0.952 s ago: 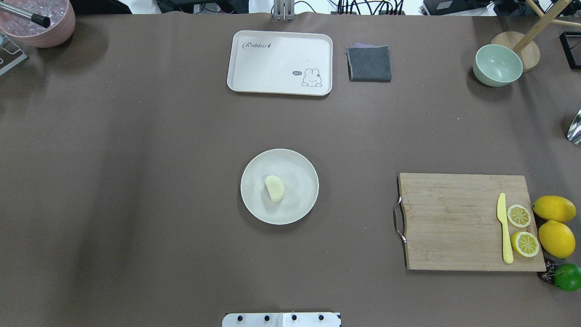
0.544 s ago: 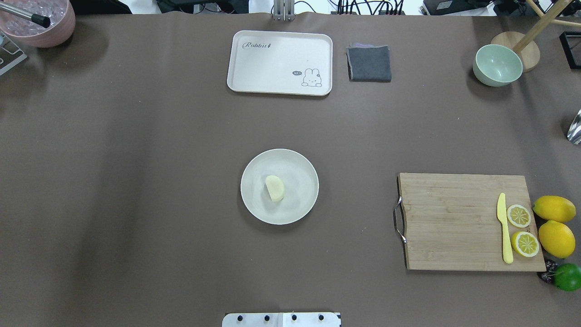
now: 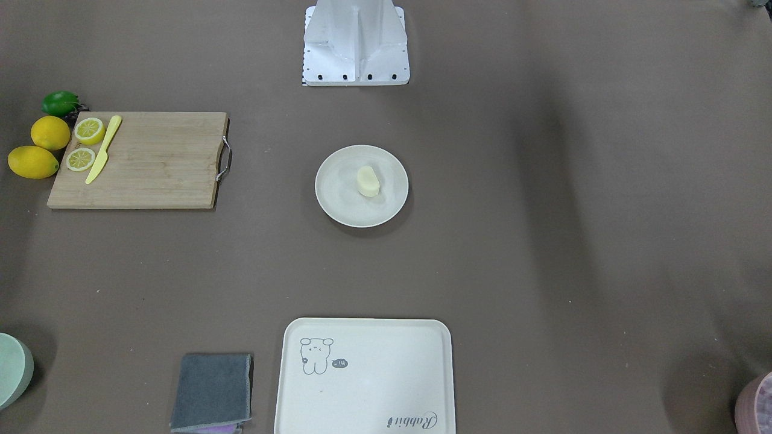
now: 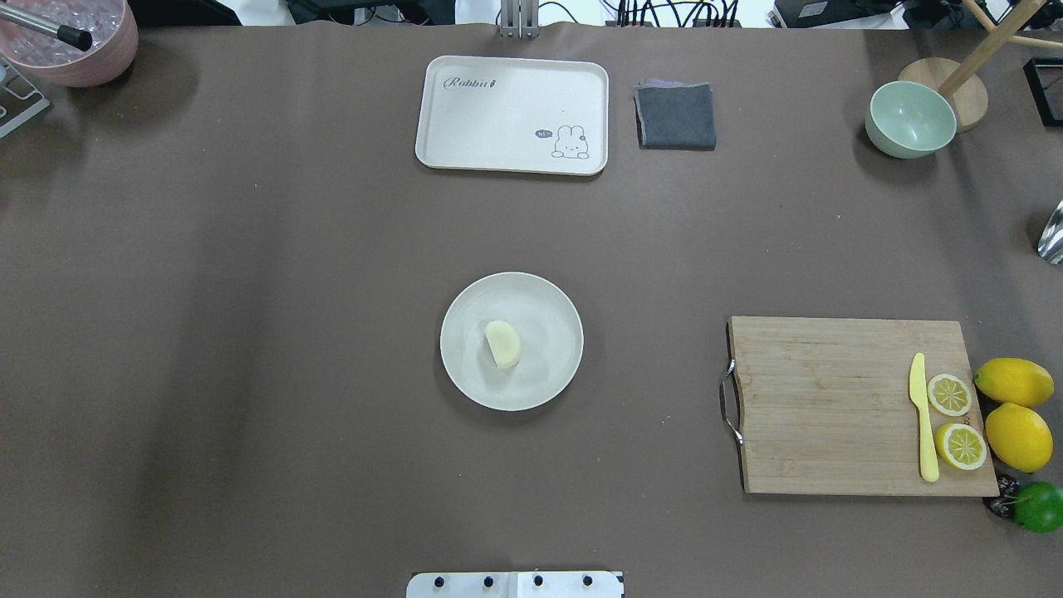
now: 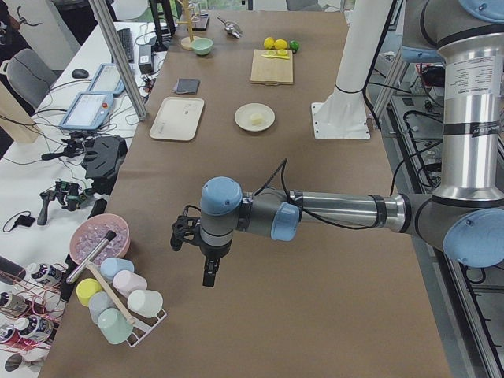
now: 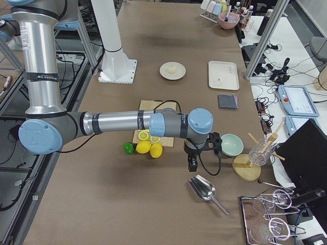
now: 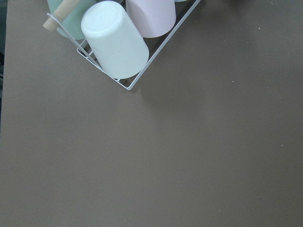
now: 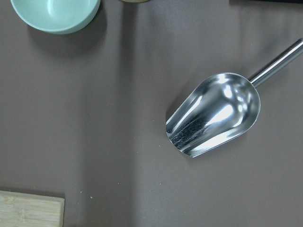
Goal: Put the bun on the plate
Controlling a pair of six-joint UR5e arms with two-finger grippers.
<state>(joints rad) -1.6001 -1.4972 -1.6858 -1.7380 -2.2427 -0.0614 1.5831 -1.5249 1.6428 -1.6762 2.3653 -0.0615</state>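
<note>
Table (image 4: 249, 332): brown cover, nothing gripped anywhere on it.

Left arm is the near one in the exterior left view. It reaches out level over the table's left end, and the left gripper (image 5: 209, 279) points straight down, clear of the surface, near the cup rack (image 7: 124, 81). Only the side view shows it, so I can't tell if the jaws are apart or closed.

Right arm is the near one in the exterior right view, in the same pose. The right gripper (image 6: 192, 166) hangs above the cover between the green bowl (image 6: 231, 145) and the metal scoop (image 8: 213, 113). Jaw state can't be told here either.

Cutting board (image 4: 830, 407) is on the robot's right, with the yellow knife (image 4: 922, 419) and two lemon slices (image 4: 949, 394) lying on it. Whole lemons (image 4: 1013, 381) sit just off its edge.

Tray (image 4: 511, 108) is at the far edge, grey cloth (image 4: 676, 116) beside it.

Plate (image 4: 548, 316) is mid-table, in front of the robot base.

Bun (image 4: 503, 344) lies flat on the plate, slightly to the robot's left of plate centre and inside the rim. It's half-moon shaped, and its long axis runs roughly toward/away from the robot. The near end is skewed a little to the robot's right. The straighter edge faces the robot's left and the rounded side faces right. Both grippers are well away from it.
</note>
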